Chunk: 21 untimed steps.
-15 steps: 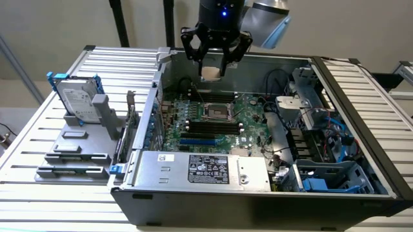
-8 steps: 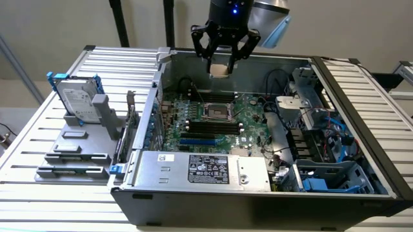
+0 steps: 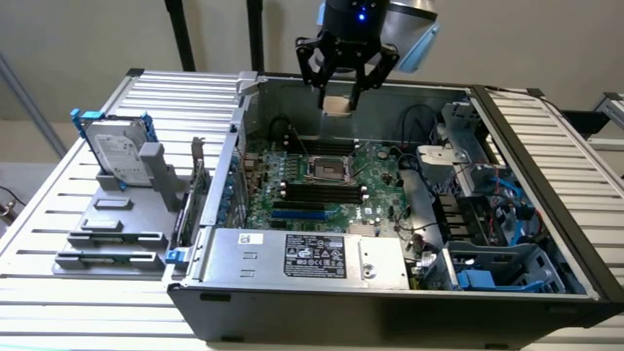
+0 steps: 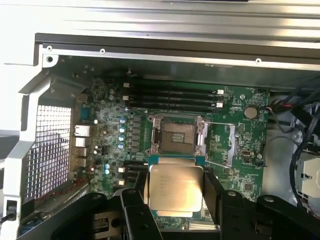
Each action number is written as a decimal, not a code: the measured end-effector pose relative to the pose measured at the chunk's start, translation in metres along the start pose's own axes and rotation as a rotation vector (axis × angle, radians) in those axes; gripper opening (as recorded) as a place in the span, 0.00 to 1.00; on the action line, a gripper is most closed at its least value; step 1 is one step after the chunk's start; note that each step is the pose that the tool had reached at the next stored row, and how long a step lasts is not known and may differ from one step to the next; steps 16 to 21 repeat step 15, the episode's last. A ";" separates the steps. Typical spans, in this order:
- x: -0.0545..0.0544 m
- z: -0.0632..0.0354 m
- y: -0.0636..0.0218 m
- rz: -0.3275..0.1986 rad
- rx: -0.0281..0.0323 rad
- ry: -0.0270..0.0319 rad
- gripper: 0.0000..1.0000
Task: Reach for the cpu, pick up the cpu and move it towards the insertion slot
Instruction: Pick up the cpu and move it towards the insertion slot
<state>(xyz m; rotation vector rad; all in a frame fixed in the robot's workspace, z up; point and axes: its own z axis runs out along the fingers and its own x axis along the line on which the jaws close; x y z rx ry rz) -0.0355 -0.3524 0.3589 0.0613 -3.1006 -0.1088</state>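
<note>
Exterior view: the gripper (image 3: 338, 99) hangs above the open computer case (image 3: 390, 292), its black fingers (image 3: 314, 73) drawn in narrow on the cpu (image 3: 337, 105), which sits between their tips as a small pale square clear of everything below. Holding the chip by two opposite edges keeps its flat faces free, which I judge suits a part that must go down level into a frame. From this side the height shows plainly: the chip is well above the green motherboard (image 3: 381, 164), and the insertion slot (image 3: 326, 170) lies below the jaws and somewhat nearer the camera, not yet directly under them. The wrist view gives what that one cannot: the silver top of the cpu (image 4: 176, 187) seen face-on, squared between the dark fingers (image 4: 216, 192), with the slot (image 4: 178, 136) just beyond the jaws, its shiny frame open and dark centre bare. The memory slots (image 4: 175, 97) lie past it again. Beside the case in the exterior view, well apart from the jaws, a grey stand (image 3: 112, 219) holds an upright hard drive (image 3: 115, 150).
</note>
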 end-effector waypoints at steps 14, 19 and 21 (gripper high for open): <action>0.000 0.0014 0.0054 0.030 -0.0005 -0.0201 0.54; 0.000 0.0014 0.0054 0.030 -0.0005 -0.0201 0.54; 0.000 0.0014 0.0054 0.030 -0.0005 -0.0201 0.54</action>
